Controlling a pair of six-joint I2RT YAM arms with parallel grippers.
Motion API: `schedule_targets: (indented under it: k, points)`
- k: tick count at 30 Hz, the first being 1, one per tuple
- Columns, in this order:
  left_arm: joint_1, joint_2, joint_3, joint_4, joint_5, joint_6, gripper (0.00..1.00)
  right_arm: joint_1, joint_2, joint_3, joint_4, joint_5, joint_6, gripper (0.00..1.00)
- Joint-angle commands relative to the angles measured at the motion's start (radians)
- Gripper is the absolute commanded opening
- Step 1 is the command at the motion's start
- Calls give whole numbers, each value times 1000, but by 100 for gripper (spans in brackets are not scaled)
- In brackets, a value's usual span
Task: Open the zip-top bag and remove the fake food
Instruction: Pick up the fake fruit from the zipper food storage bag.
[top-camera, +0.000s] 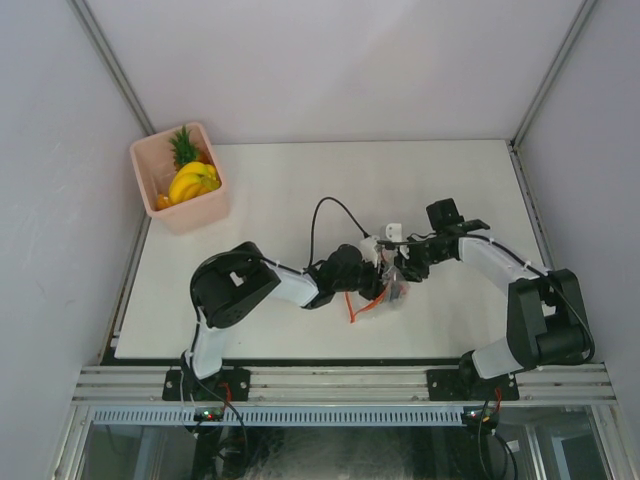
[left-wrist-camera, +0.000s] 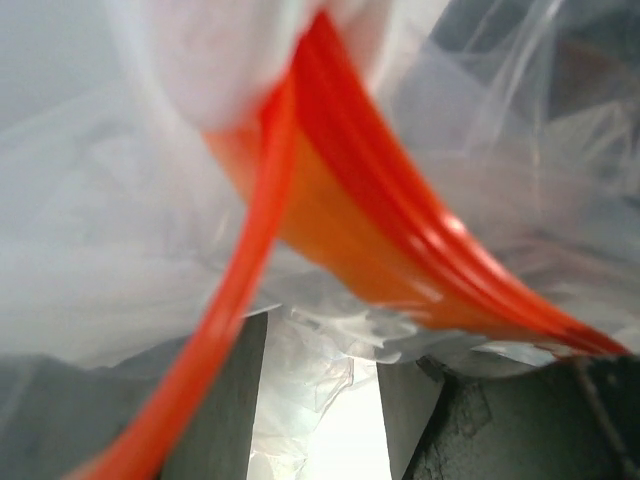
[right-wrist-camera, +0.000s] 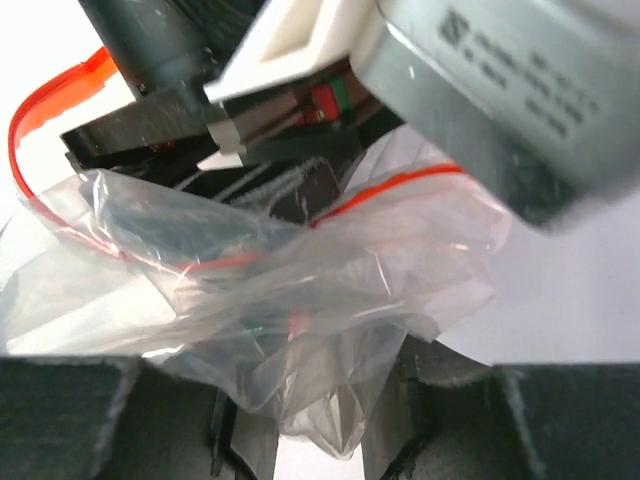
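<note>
The zip-top bag (top-camera: 391, 292) is a crumpled clear bag between my two grippers at the table's middle, its red-orange zip strip (top-camera: 356, 306) drooping to the left. My left gripper (top-camera: 376, 264) stands open; in its wrist view loose film lies between the fingers (left-wrist-camera: 232, 400) and the zip strip (left-wrist-camera: 400, 230) crosses close overhead. My right gripper (right-wrist-camera: 320, 425) is closing, and the bag (right-wrist-camera: 300, 290) sags with its lowest corner between the fingers. The fake food, a yellow banana bunch (top-camera: 193, 183) and a pineapple (top-camera: 183, 148), lies in the bin at far left.
A pink square bin (top-camera: 200, 215) sits at the table's far left corner. A black cable (top-camera: 325, 210) loops over the left arm. The left arm's camera housing (right-wrist-camera: 480, 90) fills the top of the right wrist view. White walls surround the table.
</note>
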Motion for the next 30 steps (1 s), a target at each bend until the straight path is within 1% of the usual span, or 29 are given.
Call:
schedule_targets:
  k: [1,3,6,8,14,18,25,30]
  points:
    - [30,26,8,-54,-48,-3,50,-33,-8,41,-10,24,63,29]
    - [35,24,8,-50,-45,-5,51,-51,24,67,-42,29,67,21]
    - [36,24,7,-48,-42,-7,51,-71,83,106,-99,40,75,4]
    - [38,24,6,-48,-39,-6,51,-71,114,118,-119,56,84,0]
    - [43,26,-2,-41,-36,-9,52,-38,194,145,-139,129,124,0]
    - [43,27,-1,-40,-36,-10,52,-23,240,168,-177,146,124,0]
    - [44,36,11,-43,-30,-15,55,6,279,189,-221,118,114,0]
    - [45,40,8,-35,-34,-28,55,4,321,224,-274,36,114,0]
